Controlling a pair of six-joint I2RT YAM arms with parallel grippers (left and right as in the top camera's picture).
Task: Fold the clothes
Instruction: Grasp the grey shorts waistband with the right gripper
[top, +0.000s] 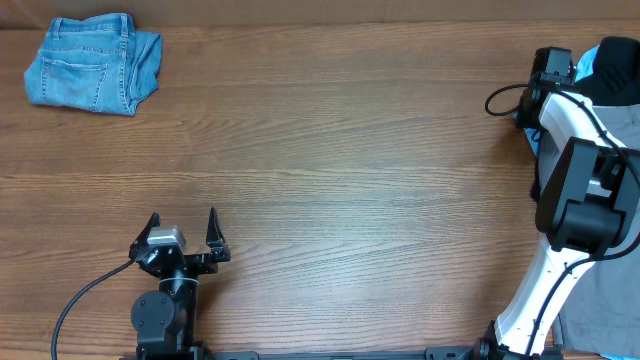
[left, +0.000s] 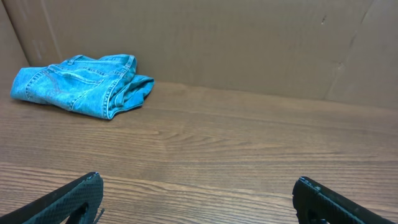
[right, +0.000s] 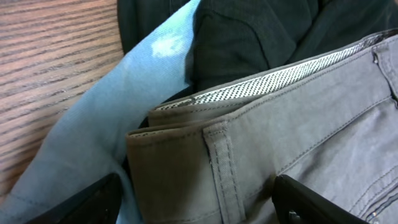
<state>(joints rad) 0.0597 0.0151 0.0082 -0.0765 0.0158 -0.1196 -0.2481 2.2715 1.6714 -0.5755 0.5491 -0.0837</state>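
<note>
Denim (top: 90, 65) folded, long axis left-right (overhead) | grey shorts (right: 336, 149) waistband (right: 280, 106) diagonal

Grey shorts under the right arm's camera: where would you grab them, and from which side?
Probably the waistband of the grey shorts, beside the belt loop. It forms a thick raised lip lying on top of the light-blue garment, so the right gripper, its jaws open astride it, could come straight down and pinch that edge alone.
</note>
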